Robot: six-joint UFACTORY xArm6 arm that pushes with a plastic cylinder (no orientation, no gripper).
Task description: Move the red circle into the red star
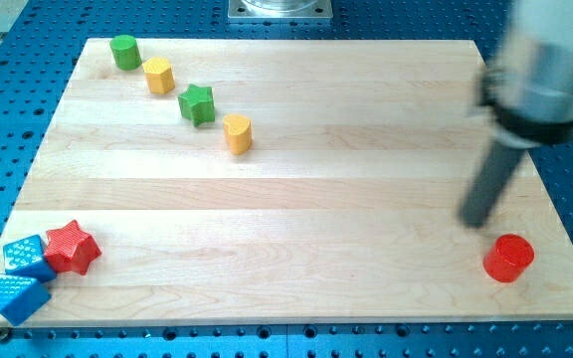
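Note:
The red circle [508, 259] stands near the board's bottom right corner. The red star [72, 248] lies at the bottom left, touching a blue block. My tip [476, 221] rests on the board just up and left of the red circle, a small gap apart. The rod rises toward the view's top right, blurred.
Two blue blocks [25, 256] [20, 296] sit at the bottom left corner beside the star. A diagonal row at the top left holds a green circle [124, 51], a yellow block [159, 75], a green star [197, 103] and a yellow block [237, 132]. The wooden board [296, 199] lies on a blue perforated table.

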